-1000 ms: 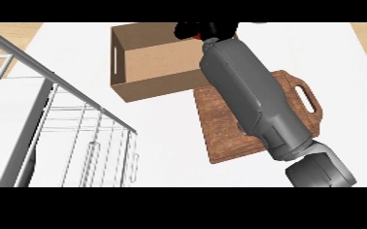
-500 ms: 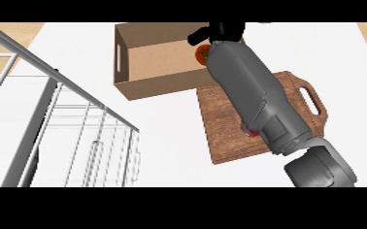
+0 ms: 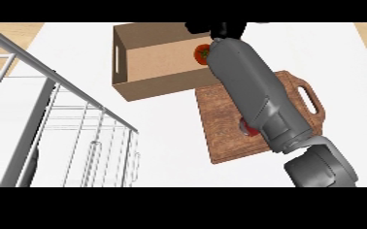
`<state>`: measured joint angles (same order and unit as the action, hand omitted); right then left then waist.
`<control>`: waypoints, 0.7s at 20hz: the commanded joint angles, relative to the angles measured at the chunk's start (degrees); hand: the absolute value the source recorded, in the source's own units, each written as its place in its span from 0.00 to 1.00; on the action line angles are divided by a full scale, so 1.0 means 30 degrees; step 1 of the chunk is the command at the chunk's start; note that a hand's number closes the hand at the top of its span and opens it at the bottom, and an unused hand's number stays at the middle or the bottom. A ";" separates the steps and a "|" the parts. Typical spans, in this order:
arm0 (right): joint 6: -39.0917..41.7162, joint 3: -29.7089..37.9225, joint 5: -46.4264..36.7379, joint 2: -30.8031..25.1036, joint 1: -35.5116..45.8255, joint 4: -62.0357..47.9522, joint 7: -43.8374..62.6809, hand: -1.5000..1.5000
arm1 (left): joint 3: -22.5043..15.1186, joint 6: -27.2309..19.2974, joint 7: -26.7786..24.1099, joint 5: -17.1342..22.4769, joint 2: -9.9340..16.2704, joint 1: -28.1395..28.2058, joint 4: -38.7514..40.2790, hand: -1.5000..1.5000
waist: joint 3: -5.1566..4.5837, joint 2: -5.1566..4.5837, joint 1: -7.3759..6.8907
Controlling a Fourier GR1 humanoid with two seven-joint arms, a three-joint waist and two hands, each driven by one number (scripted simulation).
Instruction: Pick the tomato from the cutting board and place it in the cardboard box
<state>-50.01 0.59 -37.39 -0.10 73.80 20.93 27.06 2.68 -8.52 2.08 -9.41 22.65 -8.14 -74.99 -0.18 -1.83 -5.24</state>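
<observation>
The right forearm comes in from the lower right corner and stretches up across the picture, lying over the cutting board and ending above the far right part of the cardboard box. The right hand shows only as a black shape at the top edge of the scene, above the box's far wall. It is cut by the edge, so I cannot tell if the fingers are apart or curled.

The tomato is inside the box, near its right side and just beside the forearm, which hides a part of it. It is red with a small green spot on it, probably the stem end, which seems to face up. The tomato looks round, so no long axis can be told. It is apart from the hand; I cannot tell if it rests on the bottom of the box.

The box stands open on the white table, its walls upright, with a slot handle in the left wall. Its near wall runs past the far left corner of the cutting board. The board is brown wood, turned a little, with its handle loop pointing to the right. A small red thing shows on the board at the edge of the forearm, mostly hidden.

A wire rack stands at the left.
</observation>
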 commanded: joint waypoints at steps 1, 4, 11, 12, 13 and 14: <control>-0.2130 0.0932 0.1096 0.0030 -0.0219 0.0655 -0.1700 0.00 | 0.0233 0.0089 0.0517 0.0076 0.0141 -0.0033 -0.0210 0.50 | 0.0081 0.0186 0.0441; -0.2603 0.1650 0.2004 0.0029 -0.1145 0.1864 -0.3602 0.00 | 0.0736 0.0087 0.0593 0.0110 0.0661 0.0115 -0.0572 0.50 | 0.0091 0.0329 0.0896; -0.2093 0.1155 0.3598 0.0030 -0.4952 0.5601 -0.4625 0.00 | 0.1019 -0.0323 0.0905 -0.0139 0.0267 0.0759 -0.0788 0.50 | 0.0074 0.0687 0.1844; -0.1101 0.1202 0.3317 -0.0859 -0.4856 0.6347 -0.4083 0.00 | 0.1442 0.0430 0.1549 0.0364 0.0919 0.0936 -0.1186 0.50 | 0.0074 0.0757 0.1986; -0.0783 0.0443 0.2781 -0.0536 -0.5616 0.7459 -0.2831 0.00 | 0.1044 -0.0363 0.1001 -0.0081 0.0115 0.1674 -0.1441 0.50 | 0.0064 0.0881 0.2225; -0.1124 0.0305 0.2860 -0.0272 -0.6955 0.8455 -0.3036 0.00 | 0.1172 -0.0305 -0.0155 -0.0033 -0.0114 0.1880 -0.0135 0.50 | 0.0055 0.0836 0.2285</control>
<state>-53.87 3.33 -28.39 -0.91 60.21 38.53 16.14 5.96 -8.30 2.71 -8.75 23.41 -2.36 -76.87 -0.23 0.28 -0.03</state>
